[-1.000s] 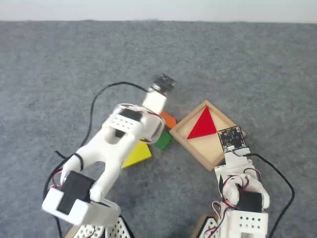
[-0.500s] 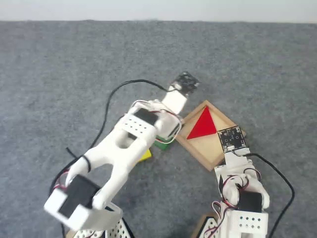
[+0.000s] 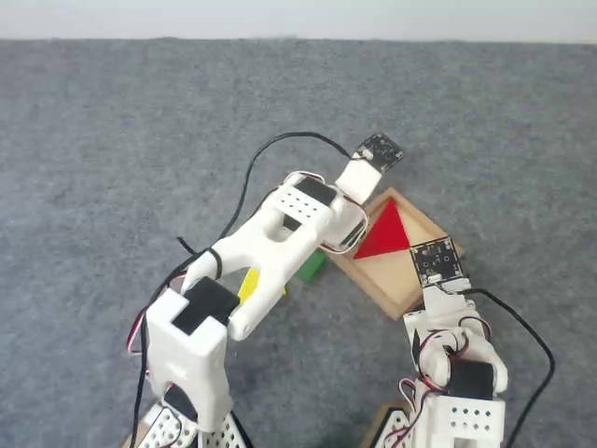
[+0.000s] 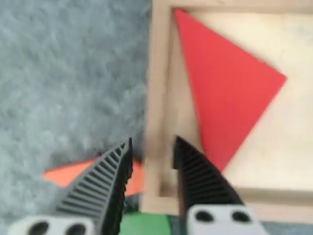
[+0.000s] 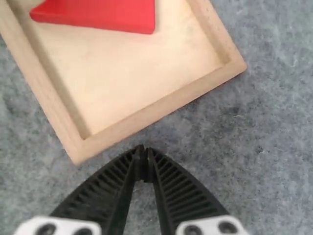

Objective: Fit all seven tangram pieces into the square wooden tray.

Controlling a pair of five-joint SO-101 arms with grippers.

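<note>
At the left gripper (image 4: pixel 151 164): released, gripping nothing, jaws parted with a gap and set to either side of one rim of the wooden tray (image 4: pixel 157 73), near a corner. Touching that rim or just above it, hard to tell. Beyond one fingertip, inside the tray, a red triangle (image 4: pixel 225 93) lying flat on the bare wood, one long edge close along the rim. Under the other fingertip, outside the tray on the grey carpet (image 4: pixel 73 63), an orange piece (image 4: pixel 68 174), partly hidden by the finger. Back toward the wrist, just outside the tray's corner, a green piece (image 4: pixel 144 224). Farther back, seen from above, a yellow piece (image 3: pixel 248 285) peeking out from beneath the same arm (image 3: pixel 280 243), near the green one and well apart from the tray. At the right gripper (image 5: pixel 145 159): clenched, fingertips meeting, holding nothing, hovering over carpet just outside another rim of the tray, close to a corner. Ahead of those fingertips, the tray's bare floor, and at the far side of it the red triangle again, lying flat with one straight edge facing the gripper
</note>
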